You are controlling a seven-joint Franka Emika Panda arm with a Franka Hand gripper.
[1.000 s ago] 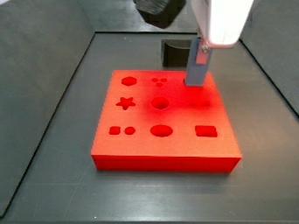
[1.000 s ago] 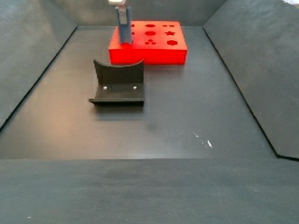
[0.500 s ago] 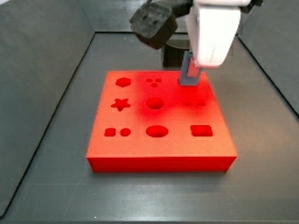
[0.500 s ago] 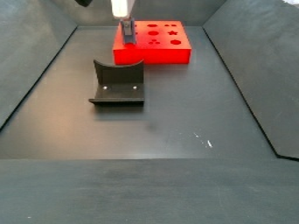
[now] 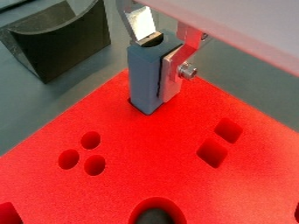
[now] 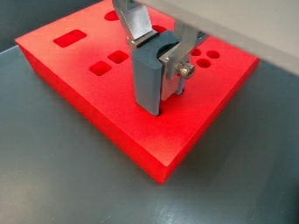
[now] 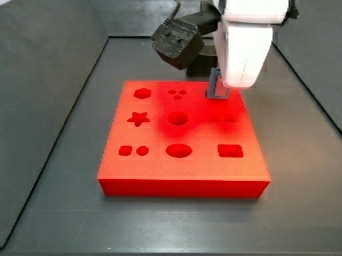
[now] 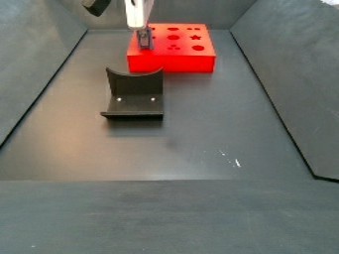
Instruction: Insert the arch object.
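Pointing: the arch object (image 5: 146,77), a slim grey-blue block, stands with its long axis upright and its lower end down against the red board (image 5: 140,171); its curved notch shows in both wrist views.
Place: in a side view the arch object (image 7: 214,86) is over the upper right part of the board's top face, near the far edge; in a side view from the far end (image 8: 142,38) it is at the upper left of the frame, at the board's left end.
Seat: both wrist views show the lower end meeting the red surface, but I cannot tell whether it sits inside a recess or only on top.
Claw: the gripper (image 5: 162,52) pinches the arch object between its flat silver fingers (image 5: 140,24), one plate on each side of the block, and hangs straight down under the white wrist.
Board: flat and bright red (image 7: 174,185), with star, round, paired-hole and square recesses cut into the top.
Fixture: the dark L-shaped fixture (image 8: 133,94) stands on the floor, well apart from the board and left of the frame's centre.
Surface: a matt dark grey floor (image 8: 199,149) with a few pale flecks.
Room: dark sloping walls (image 8: 34,79) close in the floor on both sides.
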